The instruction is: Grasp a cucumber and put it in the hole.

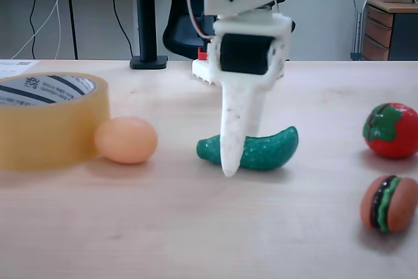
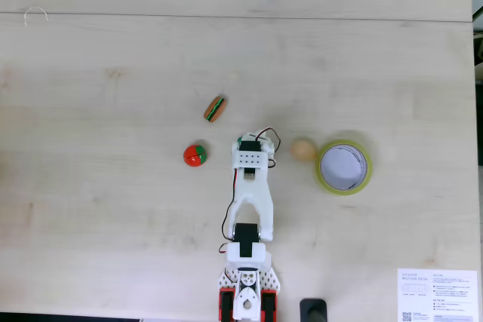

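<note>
Cucumber (image 1: 261, 150) lies mid-table, glossy, bumpy, likely light, stiff and slippery, best pinched across its middle; tool (image 1: 230, 161) straddles it there, whether gripping I cannot tell, with hole (image 2: 343, 167) beyond the egg (image 1: 126, 140).

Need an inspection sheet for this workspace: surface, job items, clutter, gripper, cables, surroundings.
Surface: light wooden table.
Job items: cucumber lying flat under the arm; tape roll upright on its side face, hole facing up.
Clutter: egg touching the roll; toy tomato; toy burger; printed sheet.
Gripper: gripper down at the cucumber, one finger in front of it; jaw state unclear.
Cables: red and black wires along the arm.
Surroundings: office chair, drawer unit.
</note>
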